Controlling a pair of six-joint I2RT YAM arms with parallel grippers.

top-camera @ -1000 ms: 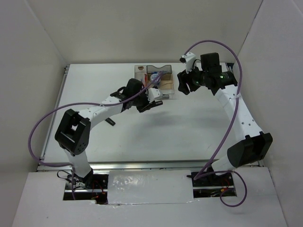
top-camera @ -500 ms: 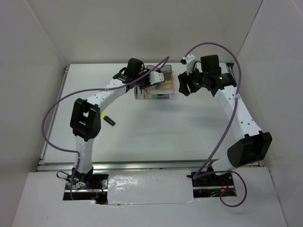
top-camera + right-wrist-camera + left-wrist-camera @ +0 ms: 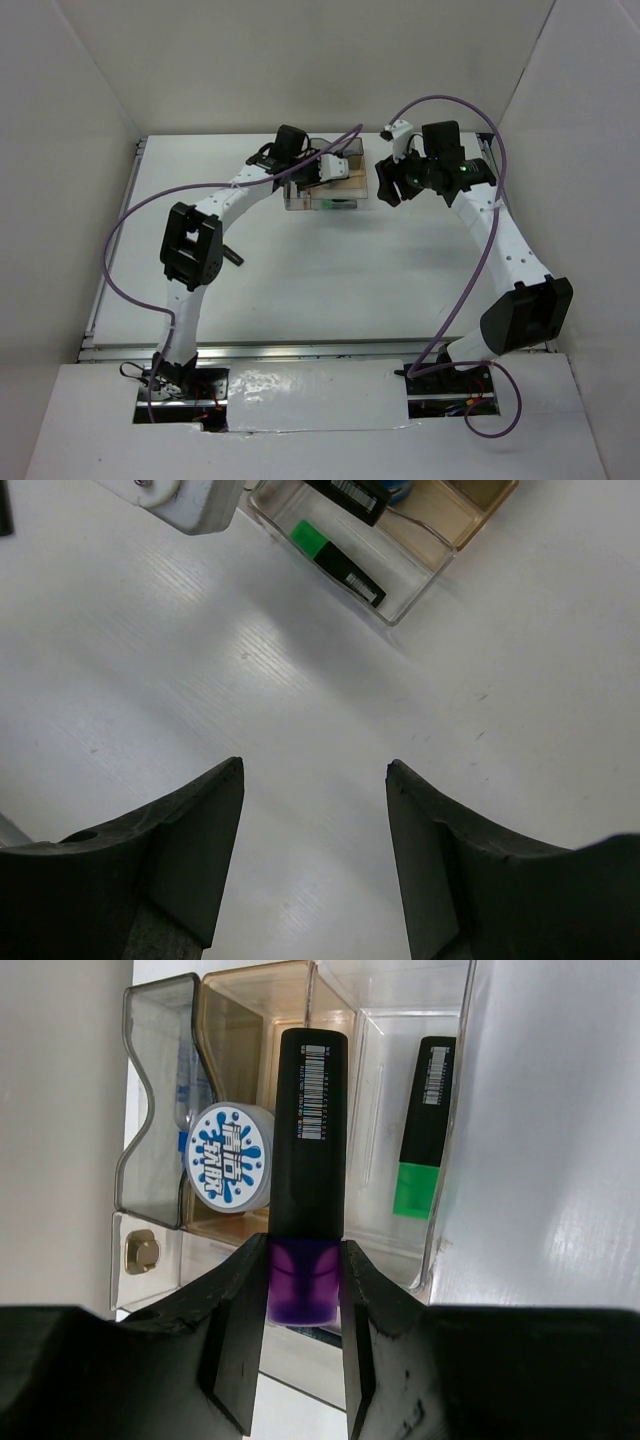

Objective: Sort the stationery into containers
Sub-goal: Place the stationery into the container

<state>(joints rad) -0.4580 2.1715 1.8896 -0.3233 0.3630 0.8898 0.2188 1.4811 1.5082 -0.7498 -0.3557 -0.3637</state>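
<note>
Table [image 3: 330, 275] is mostly bare, with the organiser [image 3: 352, 183] at the far middle. Both arms reach toward it.

Right gripper [image 3: 313, 770]: jaws wide apart, holding nothing. It hovers over bare table just beside the organiser.

Left gripper [image 3: 305, 1270]: clamped on the purple highlighter [image 3: 312, 1140], pinching only the purple end. The long dark body sticks out past the fingers over the organiser. From the wrist view it seems to line up with a divider between two compartments, though I can't tell its height above the rim.

Green highlighter [image 3: 420, 1130] lies flat in the clear compartment. Tub [image 3: 228, 1157] sits in the brown one beside it. One small dark item [image 3: 230, 257] is loose on the table near the left arm, too small to identify.

Risks as I judge them:
- If I let go here, the highlighter could strike the divider and hang up across it, or bounce out onto the table.
- The end-only grip means it may swing as the jaws loosen.
- If it drifts left, it lands on the tub.
- The right gripper is close, so a sideways move after coming down low could clip the organiser and shift it.
</note>
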